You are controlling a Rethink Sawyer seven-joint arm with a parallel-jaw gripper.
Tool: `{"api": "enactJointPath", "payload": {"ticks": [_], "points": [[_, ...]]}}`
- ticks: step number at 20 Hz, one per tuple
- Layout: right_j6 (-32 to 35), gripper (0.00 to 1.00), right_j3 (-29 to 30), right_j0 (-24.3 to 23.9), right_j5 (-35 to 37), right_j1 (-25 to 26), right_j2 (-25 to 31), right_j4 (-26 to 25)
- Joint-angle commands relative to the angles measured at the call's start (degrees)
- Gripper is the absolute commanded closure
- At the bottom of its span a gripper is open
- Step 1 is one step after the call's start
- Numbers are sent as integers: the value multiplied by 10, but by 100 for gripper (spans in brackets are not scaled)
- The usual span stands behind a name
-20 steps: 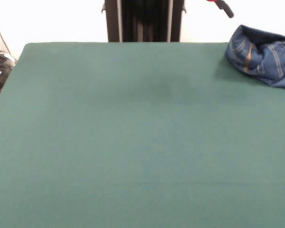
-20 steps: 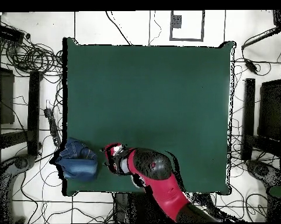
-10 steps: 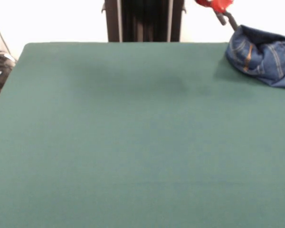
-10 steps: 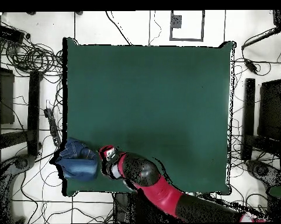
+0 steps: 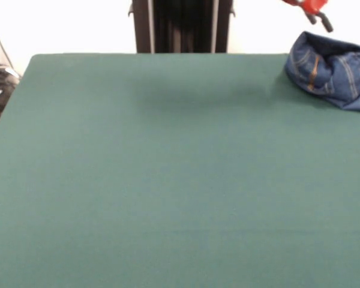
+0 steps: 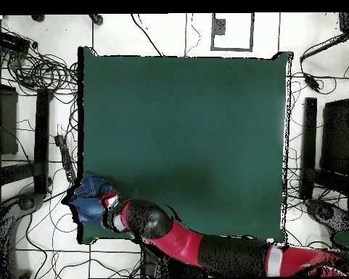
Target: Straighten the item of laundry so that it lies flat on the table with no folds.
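The item of laundry lay bunched in a rumpled blue heap (tan stitching showing) at one corner of the table, overhanging its edge. The gripper hung just above the heap; its fingers were spread wide open. The rest of the green surface lay open.

Lab: floor cables, robot arm
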Motion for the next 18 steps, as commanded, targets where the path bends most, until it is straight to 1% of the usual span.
{"api": "enactJointPath", "payload": {"ticks": [1, 4, 9, 14, 18], "points": [[236, 0, -24, 36, -62, 16, 53, 3], [259, 0, -27, 41, -51, 3, 56, 2], [263, 0, -46, 48, -32, 4, 43, -4], [249, 0, -76, 68, 5, -7, 15, 10], [226, 0, -91, 68, 18, 7, 1, 7]]}}
